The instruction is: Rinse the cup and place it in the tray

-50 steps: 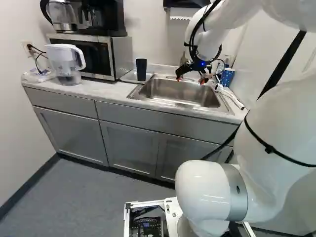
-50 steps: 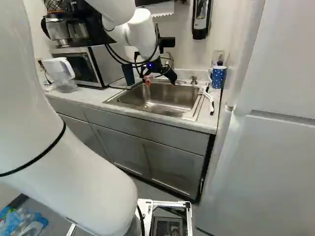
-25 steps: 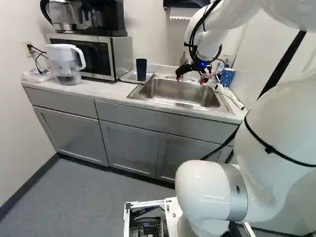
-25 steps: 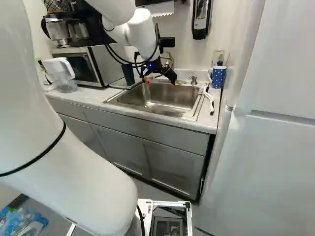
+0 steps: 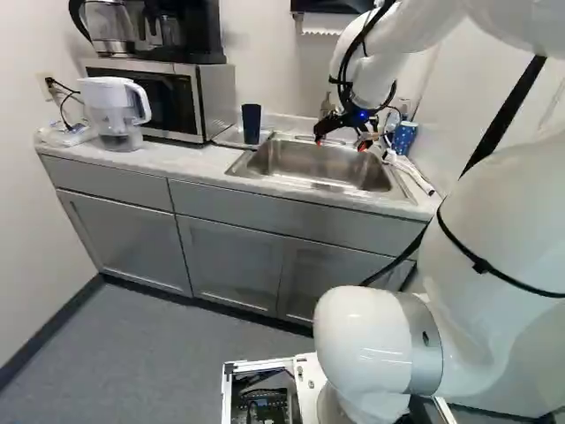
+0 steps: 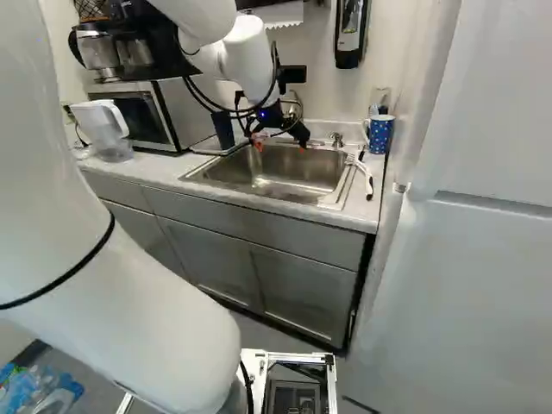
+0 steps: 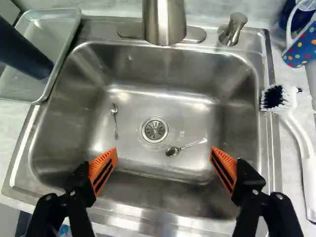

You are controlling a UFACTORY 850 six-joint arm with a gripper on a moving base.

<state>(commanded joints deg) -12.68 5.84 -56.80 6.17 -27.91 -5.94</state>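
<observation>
Base moved a touch: scene sits slightly further L in both base views, arm unchanged vs its joint. Counter [image 5: 177, 161] has sink [image 7: 84, 128] set in & microwave [image 5: 216, 102] on top; tray [image 7: 64, 47] beside sink. Gripper [image 5: 341, 144] over sink, open, fingers wide apart. Cup [image 5: 252, 124] upright in tray. Brush [image 7: 299, 133] by sink's R edge, mug [image 6: 380, 136] near it. Spoon [image 7: 174, 151] in sink, nr drain [image 7: 154, 130].

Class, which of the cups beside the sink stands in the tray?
The plain dark cup is in the tray; the dotted blue mug stands across the sink on the counter.
</observation>
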